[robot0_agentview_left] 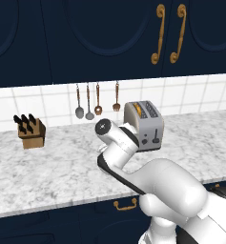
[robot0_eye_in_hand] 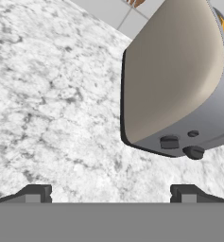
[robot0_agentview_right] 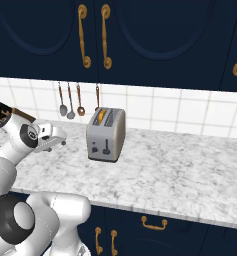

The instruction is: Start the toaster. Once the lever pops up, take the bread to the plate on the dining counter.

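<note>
The toaster [robot0_agentview_left: 146, 125] stands upright on the marble worktop [robot0_agentview_left: 52, 167], close to the tiled back wall, its end face with the dark controls turned toward the front edge. In the left base view it sits at about 3 o'clock from the picture's centre; in the right base view [robot0_agentview_right: 106, 134] it is just left of centre. One slot holds the bread [robot0_agentview_left: 138, 110], of which a strip of golden crust shows above the top; from the right side the same strip [robot0_agentview_right: 101, 116] glows orange in the left slot. On the end face the lever [robot0_agentview_left: 156, 136] is a small dark slider, and the dial [robot0_agentview_left: 144, 141] lies just beside it, at its 8 o'clock.

The gripper [robot0_eye_in_hand: 111, 193] has its jaws spread wide and nothing between them. In the hand view the two dark fingertips [robot0_eye_in_hand: 34, 193] rise at 6 o'clock over bare marble, and the toaster [robot0_eye_in_hand: 175, 80] fills the 2 o'clock part, well apart from the tips, with the lever [robot0_eye_in_hand: 169, 142] and dial [robot0_eye_in_hand: 194, 152] on its lower edge.

At 9 o'clock in the left base view a wooden knife block [robot0_agentview_left: 30, 131] stands on the worktop. Four utensils [robot0_agentview_left: 97, 101] hang on the white tile at 12 o'clock, left of the toaster. Navy upper cabinets [robot0_agentview_right: 140, 35] with gold handles [robot0_agentview_right: 94, 36] run above, and navy drawers [robot0_agentview_right: 155, 225] below.
</note>
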You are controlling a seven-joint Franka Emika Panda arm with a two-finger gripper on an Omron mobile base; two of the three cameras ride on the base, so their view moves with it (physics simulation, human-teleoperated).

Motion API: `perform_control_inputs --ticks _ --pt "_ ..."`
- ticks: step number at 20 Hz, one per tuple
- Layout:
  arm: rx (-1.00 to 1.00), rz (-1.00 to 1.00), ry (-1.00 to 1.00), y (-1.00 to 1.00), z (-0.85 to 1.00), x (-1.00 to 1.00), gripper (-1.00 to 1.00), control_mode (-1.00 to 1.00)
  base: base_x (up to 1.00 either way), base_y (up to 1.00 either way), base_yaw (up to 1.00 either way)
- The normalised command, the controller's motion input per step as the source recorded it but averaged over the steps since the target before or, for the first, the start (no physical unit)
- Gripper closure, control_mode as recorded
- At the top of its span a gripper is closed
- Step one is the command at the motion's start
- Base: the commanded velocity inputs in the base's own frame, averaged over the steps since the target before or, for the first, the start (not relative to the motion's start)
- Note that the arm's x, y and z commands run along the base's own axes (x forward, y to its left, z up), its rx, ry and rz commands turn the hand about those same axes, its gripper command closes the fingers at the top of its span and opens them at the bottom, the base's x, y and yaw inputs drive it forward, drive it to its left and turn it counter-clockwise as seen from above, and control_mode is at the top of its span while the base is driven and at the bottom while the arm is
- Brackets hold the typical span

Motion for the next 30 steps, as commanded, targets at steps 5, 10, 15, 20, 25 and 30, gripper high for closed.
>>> perform_control_inputs --ticks 5,10,15,20,25,30 --pt "0.0 0.0 0.0 0.0 0.0 0.0 -1.0 -1.0 0.0 0.0 0.0" --pt "0.0 0.0 0.0 0.0 0.0 0.0 -1.0 -1.0 0.0 0.0 0.0" --pt "0.0 0.0 0.0 0.0 0.0 0.0 -1.0 -1.0 0.0 0.0 0.0" --pt "0.0 0.0 0.0 0.0 0.0 0.0 -1.0 -1.0 0.0 0.0 0.0" --pt "0.0 0.0 0.0 0.0 0.0 0.0 -1.0 -1.0 0.0 0.0 0.0" --pt "0.0 0.0 0.0 0.0 0.0 0.0 -1.0 -1.0 0.0 0.0 0.0"
